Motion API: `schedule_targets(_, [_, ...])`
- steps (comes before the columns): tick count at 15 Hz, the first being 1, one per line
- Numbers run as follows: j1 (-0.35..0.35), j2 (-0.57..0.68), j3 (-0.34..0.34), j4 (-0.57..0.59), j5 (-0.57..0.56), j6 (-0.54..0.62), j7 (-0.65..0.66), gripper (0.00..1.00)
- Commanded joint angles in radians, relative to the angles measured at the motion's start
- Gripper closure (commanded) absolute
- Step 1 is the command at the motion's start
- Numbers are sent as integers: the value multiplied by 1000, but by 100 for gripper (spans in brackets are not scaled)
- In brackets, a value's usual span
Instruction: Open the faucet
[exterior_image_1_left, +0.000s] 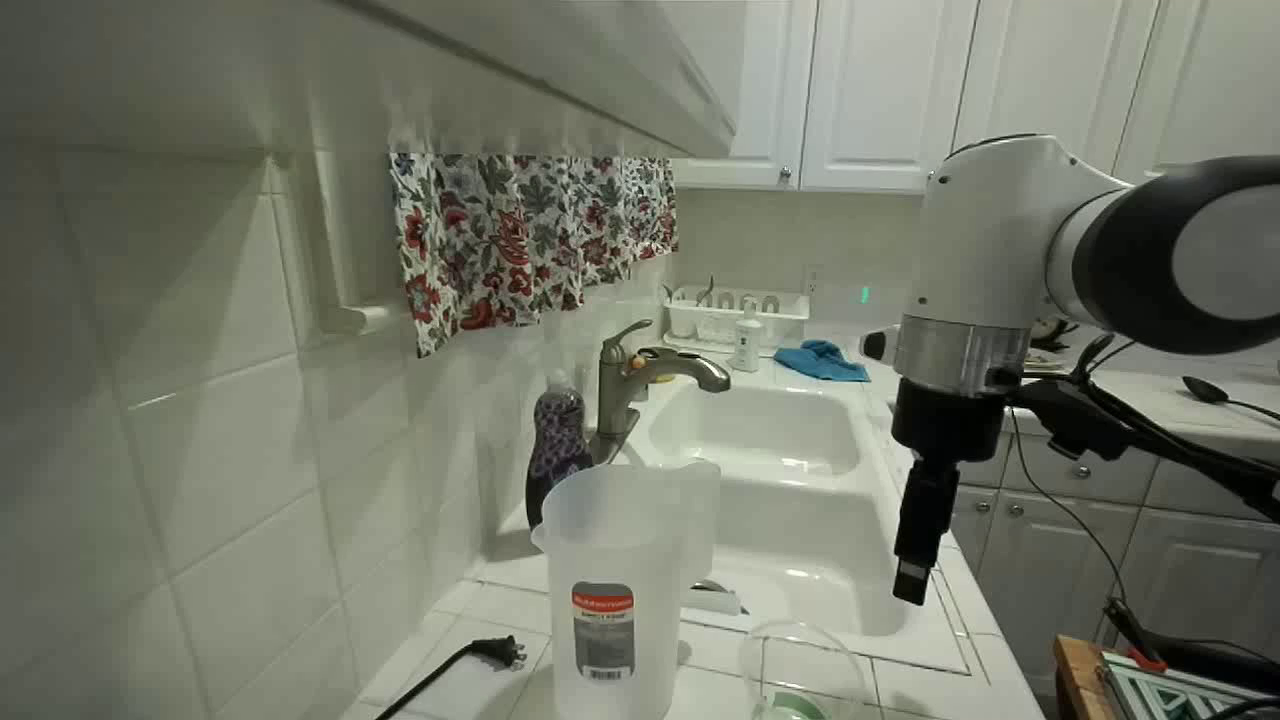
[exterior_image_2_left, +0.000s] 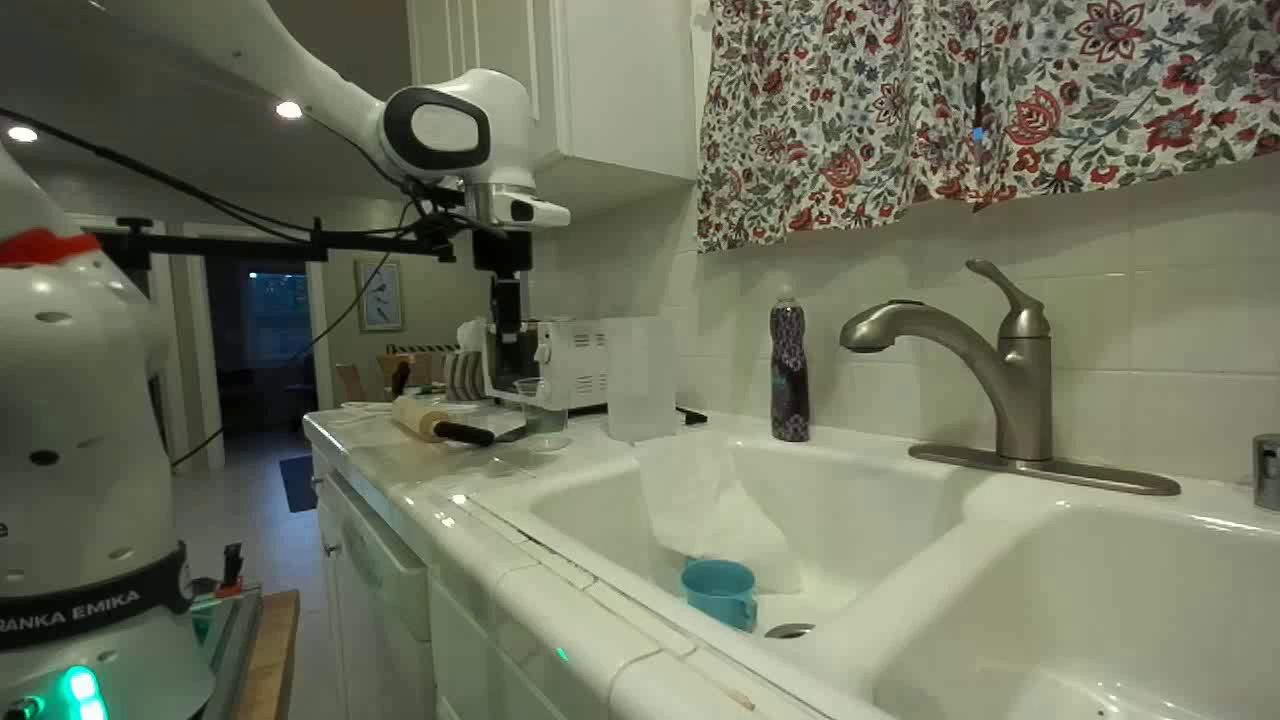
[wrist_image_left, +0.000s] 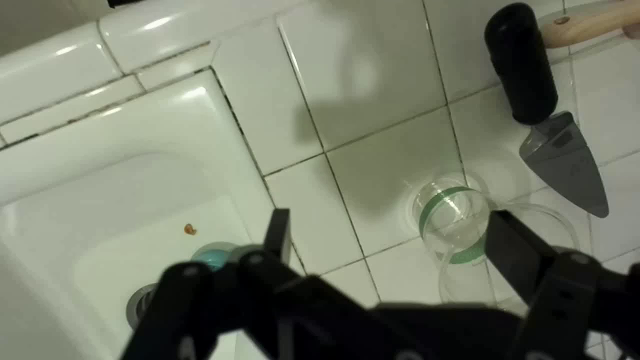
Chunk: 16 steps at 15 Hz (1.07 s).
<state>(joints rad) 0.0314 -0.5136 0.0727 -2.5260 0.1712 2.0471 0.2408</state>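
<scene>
robotiq gripper (wrist_image_left: 392, 237), spread and empty, hangs beside the double-basin sink (exterior_image_2_left: 900, 610), likely at the approach step, calling next for a reach to the single-lever faucet (exterior_image_2_left: 1025, 400) on its wall-side rim.

In an exterior view, the faucet (exterior_image_2_left: 1027, 405) stands at the back of the sink (exterior_image_2_left: 930, 590), with a curtain (exterior_image_2_left: 850, 120) above it. Left of the faucet comes a bottle (exterior_image_2_left: 790, 375); further left, on the worktop (exterior_image_2_left: 440, 470), a jug (exterior_image_2_left: 640, 380), then a tumbler (exterior_image_2_left: 545, 420) with a toaster oven (exterior_image_2_left: 578, 365) behind it. My tool (wrist_image_left: 392, 239) hangs over that worktop, well left of the faucet. Inside the basin (exterior_image_2_left: 850, 500) on the faucet's left, I see a mug (exterior_image_2_left: 718, 592) beside the drain (exterior_image_2_left: 790, 631). In an exterior view, a second bottle (exterior_image_1_left: 746, 345), a dish rack (exterior_image_1_left: 795, 308) and a cloth (exterior_image_1_left: 822, 362) are behind the faucet.
</scene>
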Motion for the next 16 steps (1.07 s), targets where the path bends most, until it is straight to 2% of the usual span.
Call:
schedule_targets(1, [-3,0,2,2,1,-3,-1,0])
schedule_targets(7, [-9,-1,-4,6,4,-2,2,0])
schedule_targets(12, [-90,-54,-93,23,7,-11,-10,0])
schedule_targets(16, [-168,-78,-158,53,16,43,20,0])
